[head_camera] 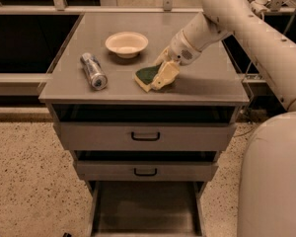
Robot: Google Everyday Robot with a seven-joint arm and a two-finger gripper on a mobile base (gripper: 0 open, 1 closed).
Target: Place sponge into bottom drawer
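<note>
The gripper [163,75] is down at the tabletop [202,83], pressed against the right-hand side of the sponge [147,75] and covering part of it. The gripper has just closed on the sponge and has hold of it. The sponge lies flat on the tabletop near the middle of the front edge. Its dark green top faces up and a strip of pale yellow foam shows along its near-left edge. The cream arm [237,19] slopes down to the gripper from the upper right, and the robot's pale body [274,181] fills the lower right corner. Just behind the sponge and a little to the left stands a round cream bowl [127,43], apart from it. Further left a silver can [93,71] lies on its side near the front-left part of the tabletop, one end turned toward the camera. Below the tabletop are the top drawer [187,136] and the middle drawer [187,171], each a grey front with a black handle and a dark gap above it. The bottom drawer [145,209] is pulled out toward the camera, its flat grey floor and thin side walls in view, above a speckled floor [29,181].
</note>
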